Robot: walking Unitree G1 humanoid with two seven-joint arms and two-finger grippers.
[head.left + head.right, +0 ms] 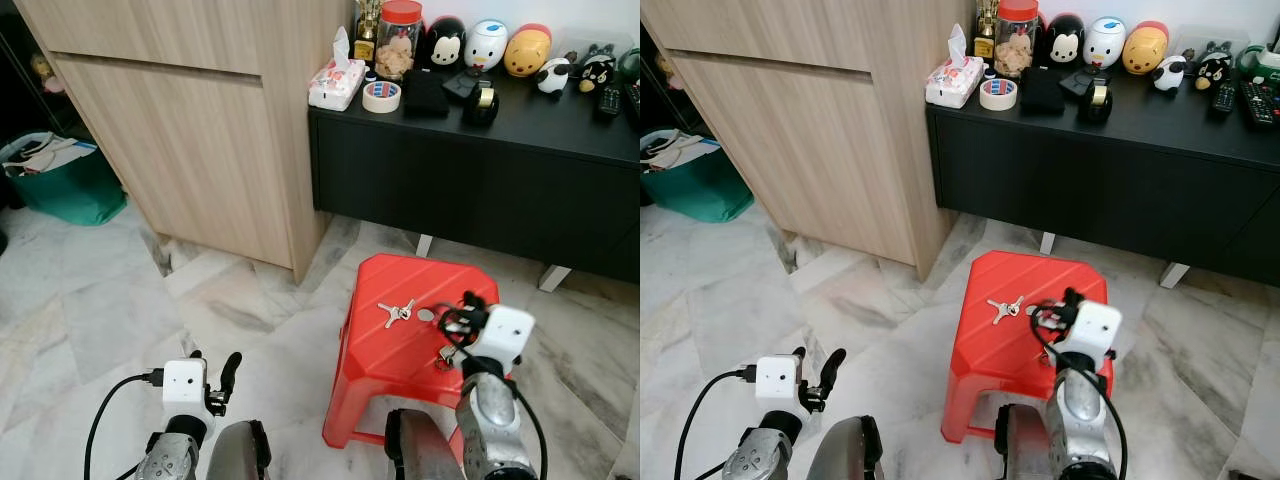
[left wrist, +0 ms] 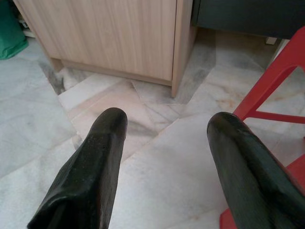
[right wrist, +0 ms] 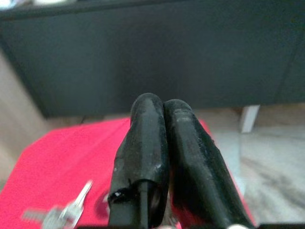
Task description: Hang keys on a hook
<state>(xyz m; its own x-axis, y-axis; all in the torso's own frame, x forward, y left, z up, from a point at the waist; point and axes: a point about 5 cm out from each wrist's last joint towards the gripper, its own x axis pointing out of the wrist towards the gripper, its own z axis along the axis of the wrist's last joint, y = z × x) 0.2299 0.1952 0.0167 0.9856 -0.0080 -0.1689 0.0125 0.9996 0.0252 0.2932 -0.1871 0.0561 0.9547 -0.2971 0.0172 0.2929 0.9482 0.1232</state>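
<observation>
The keys (image 1: 397, 313) lay flat on the top of the red stool (image 1: 385, 360), towards its far edge, with a small round tag or coin just beside them on the right. The bunch's long axis ran at a slant across the stool top, from near-left to far-right as seen from the head. No hook could be made out in any view.

Going left to right: the left gripper (image 1: 228, 378) hung low over the marble floor (image 1: 90, 320), well apart from the stool and to its left. In the left wrist view its fingers (image 2: 90, 176) stood wide apart with bare floor between them; they held nothing and touched nothing. One leg of the stool showed at the edge of that view.

The right gripper (image 1: 452, 322) was over the right part of the stool top, near the keys, which lay to its left and slightly farther from the robot. In the right wrist view its fingers (image 3: 147, 157) were pressed together along their length, with nothing gripped between them; the keys (image 3: 66, 210) showed low beside them on the red surface, apart from the tips.

Judgement: the right arm was plainly the nearer one. The pick-up had not been made. The fingers would need to part and shift left over the bunch, closing across its slanted axis.
</observation>
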